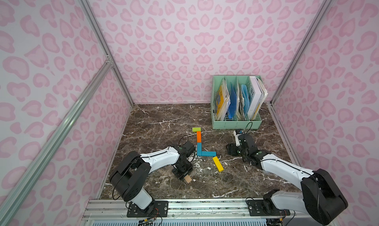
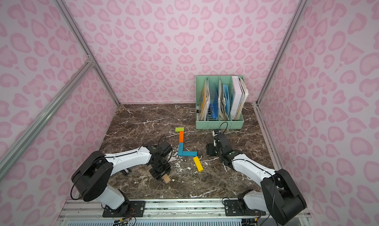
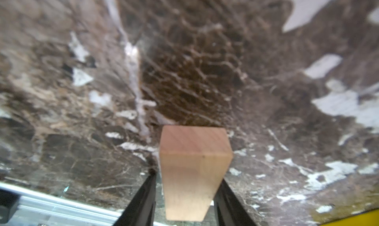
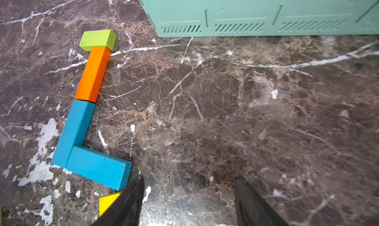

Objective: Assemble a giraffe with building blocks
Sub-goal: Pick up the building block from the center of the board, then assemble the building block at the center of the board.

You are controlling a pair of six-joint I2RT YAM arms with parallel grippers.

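Note:
The giraffe lies flat on the marble in both top views: a lime green block (image 1: 196, 129), an orange block (image 1: 198, 136) and a teal block (image 1: 199, 149) in a line, a second teal block (image 1: 208, 153) turning right, and a yellow block (image 1: 217, 163) slanting off its end. My left gripper (image 1: 184, 174) is low near the front, shut on the tan wood block (image 1: 188, 179). In the left wrist view that tan block (image 3: 194, 169) sits between the black fingers (image 3: 143, 194). My right gripper (image 4: 188, 177) stands open and empty just right of the teal body block (image 4: 98, 167).
A mint green file organizer (image 1: 236, 123) with books and folders stands at the back right. A small black oblong object (image 2: 126, 171) lies beside the left arm. A metal rail (image 1: 184, 204) runs along the front edge; pink walls enclose the other sides.

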